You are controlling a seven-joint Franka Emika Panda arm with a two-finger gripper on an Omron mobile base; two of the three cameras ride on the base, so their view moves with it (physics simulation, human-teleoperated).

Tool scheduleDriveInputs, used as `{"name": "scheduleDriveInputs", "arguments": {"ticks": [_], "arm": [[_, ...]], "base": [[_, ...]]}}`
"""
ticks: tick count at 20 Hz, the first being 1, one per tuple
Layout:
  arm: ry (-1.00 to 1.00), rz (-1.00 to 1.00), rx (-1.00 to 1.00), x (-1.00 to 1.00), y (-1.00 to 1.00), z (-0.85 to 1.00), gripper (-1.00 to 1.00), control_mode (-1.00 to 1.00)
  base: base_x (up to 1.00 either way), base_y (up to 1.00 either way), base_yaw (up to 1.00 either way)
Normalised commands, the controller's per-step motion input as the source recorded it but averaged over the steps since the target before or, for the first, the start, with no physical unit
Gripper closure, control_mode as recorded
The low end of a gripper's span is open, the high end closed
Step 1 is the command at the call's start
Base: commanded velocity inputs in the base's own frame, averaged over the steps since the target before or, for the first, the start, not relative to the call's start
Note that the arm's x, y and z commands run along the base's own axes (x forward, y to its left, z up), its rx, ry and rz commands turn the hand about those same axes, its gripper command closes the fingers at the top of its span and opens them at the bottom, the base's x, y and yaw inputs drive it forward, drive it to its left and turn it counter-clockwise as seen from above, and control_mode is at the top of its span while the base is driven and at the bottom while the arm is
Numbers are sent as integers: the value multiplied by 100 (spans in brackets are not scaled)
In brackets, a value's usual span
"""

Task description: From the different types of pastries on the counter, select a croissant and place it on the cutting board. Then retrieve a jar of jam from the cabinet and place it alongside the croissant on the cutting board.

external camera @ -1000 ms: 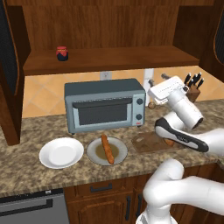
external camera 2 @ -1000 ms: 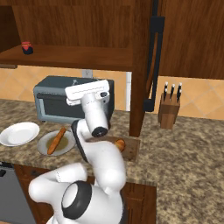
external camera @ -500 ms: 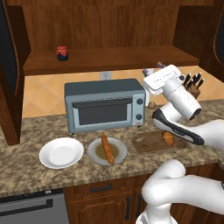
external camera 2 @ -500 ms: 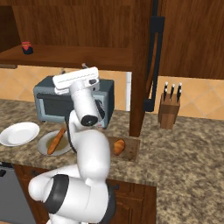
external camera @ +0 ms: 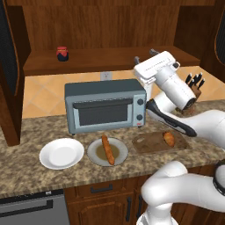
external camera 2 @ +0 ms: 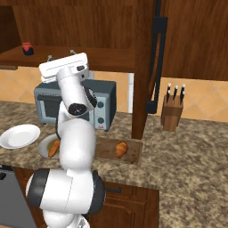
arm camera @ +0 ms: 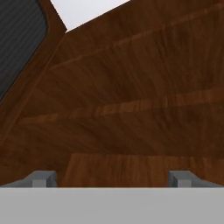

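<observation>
Up at shelf height, the gripper [external camera: 144, 55] hangs in front of the cabinet [external camera: 101, 26], above the right end of the grey toaster oven [external camera: 105, 105]. From the hand view its two fingertips [arm camera: 40, 178] stand wide apart with nothing between them, facing the wood-panelled back of the cabinet [arm camera: 131, 100].

The jar of jam [external camera: 62, 53] stands on the cabinet shelf, well to the left of the gripper; from the right base view it sits at the far left of the shelf [external camera 2: 27, 48], red lid on top.

Down on the granite counter [external camera: 26, 171] the croissant [external camera: 168, 139] lies on the cutting board [external camera: 151, 143], toward the board's right side in the left base view. The right base view shows the croissant [external camera 2: 121, 149] resting flat on the cutting board [external camera 2: 133, 151], to the right of the robot's white arm.

Left of the board, the long baguette-like stick [external camera: 107, 149] lies across a small round plate [external camera: 94, 154], and a white plate [external camera: 61, 154] sits just beside that one, farther left. A knife block [external camera 2: 171, 111] with dark handles stands on the counter to the right, well apart from the board. The toaster oven's door is closed.
</observation>
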Motion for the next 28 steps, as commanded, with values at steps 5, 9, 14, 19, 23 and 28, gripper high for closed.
{"name": "scheduleDriveInputs", "arguments": {"ticks": [5, 9, 14, 19, 23, 28], "arm": [[-8, 2, 0, 0, 46, 36, -100, -100], [-5, 4, -1, 0, 55, 29, -100, -100], [0, 6, -1, 0, 62, 10, -100, -100], [1, 6, 0, 1, 74, 0, -100, -100], [6, 7, 0, 10, 72, 0, -100, -100], [17, 4, 0, 27, 65, 0, -100, -100]], "base": [[0, 0, 0], [0, 0, 0], [0, 0, 0], [0, 0, 0], [0, 0, 0], [0, 0, 0]]}}
